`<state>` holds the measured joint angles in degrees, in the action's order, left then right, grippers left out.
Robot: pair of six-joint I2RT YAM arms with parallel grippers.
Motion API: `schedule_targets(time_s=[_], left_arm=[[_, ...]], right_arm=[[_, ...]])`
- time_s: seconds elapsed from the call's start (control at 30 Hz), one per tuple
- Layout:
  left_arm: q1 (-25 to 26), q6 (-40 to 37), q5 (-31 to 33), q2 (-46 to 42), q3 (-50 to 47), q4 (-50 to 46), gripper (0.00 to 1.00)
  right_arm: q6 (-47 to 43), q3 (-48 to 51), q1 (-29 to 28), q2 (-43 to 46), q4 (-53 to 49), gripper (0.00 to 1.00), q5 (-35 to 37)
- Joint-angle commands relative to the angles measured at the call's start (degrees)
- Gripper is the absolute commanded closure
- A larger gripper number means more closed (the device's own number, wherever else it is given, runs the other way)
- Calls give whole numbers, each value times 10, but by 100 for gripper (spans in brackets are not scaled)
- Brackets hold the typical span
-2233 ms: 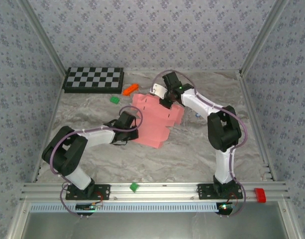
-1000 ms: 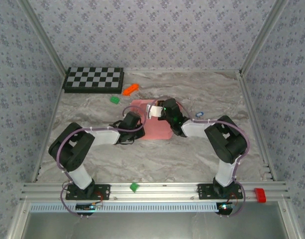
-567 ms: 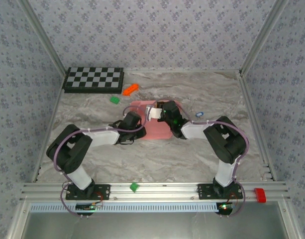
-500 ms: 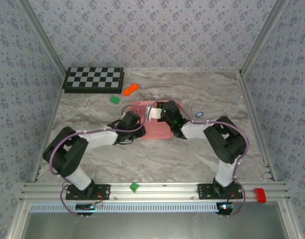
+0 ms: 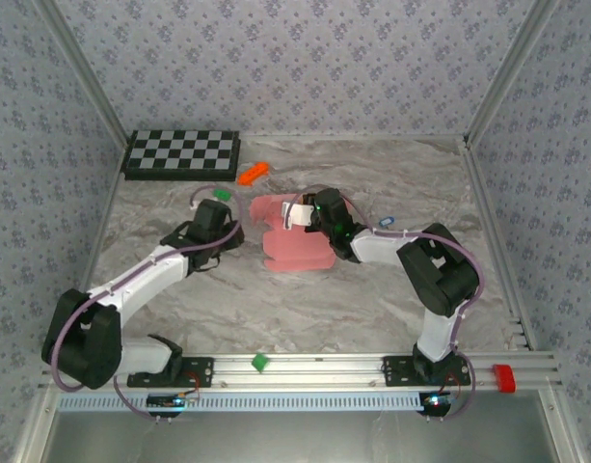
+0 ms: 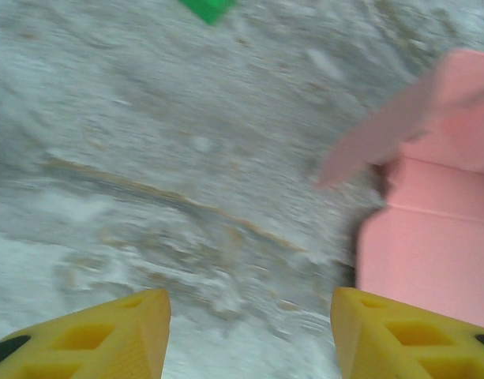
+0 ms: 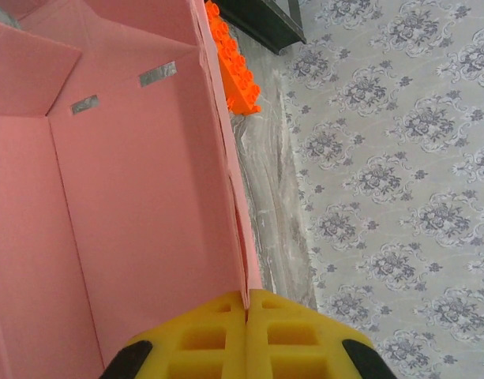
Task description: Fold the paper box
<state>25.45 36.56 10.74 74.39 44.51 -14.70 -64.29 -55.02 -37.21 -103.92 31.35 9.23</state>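
Observation:
The pink paper box (image 5: 290,241) lies mid-table, partly folded, one wall raised. In the right wrist view its pink inside (image 7: 139,213) spreads to the left, with two small silvery patches near the top. My right gripper (image 7: 246,304) is shut on the box's upright wall edge; from above it sits at the box's far right corner (image 5: 312,207). My left gripper (image 5: 210,218) stands open to the left of the box, apart from it. In the left wrist view its yellow fingertips (image 6: 107,332) frame bare table, the pink card (image 6: 431,237) at right.
An orange block (image 5: 253,173) and a green block (image 5: 221,193) lie behind the box, near a checkerboard (image 5: 182,152) at the far left. Another green block (image 5: 260,363) rests on the front rail. A small blue-white item (image 5: 385,222) lies right of the box.
My left arm has pulled back leftwards off the box and its gripper now stands open. The right gripper has kept its hold, and the box has been folded from a flat sheet.

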Motion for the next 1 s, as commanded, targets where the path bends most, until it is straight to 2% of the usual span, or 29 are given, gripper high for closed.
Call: schedule_targets(time_s=[0.0,0.13,0.27,0.5,0.7,0.97], left_arm=[[-37,-55,-10,19,21,-20,44],[-78,-93,-39,73,48,-1,44],[-95,-120,-71,140,96,2,43],[-95,-153,-118,227,155,42,32],[-95,-186,-160,284,196,42,32],[-92,-217,-223,300,205,64,33]], right_arm=[[17,-17,2,3,-31,100,-11],[21,-20,4,4,-42,100,-15],[21,-23,5,3,-48,100,-16],[21,-35,14,4,-72,100,-27],[26,-50,22,3,-103,100,-38],[33,-57,25,0,-112,100,-41]])
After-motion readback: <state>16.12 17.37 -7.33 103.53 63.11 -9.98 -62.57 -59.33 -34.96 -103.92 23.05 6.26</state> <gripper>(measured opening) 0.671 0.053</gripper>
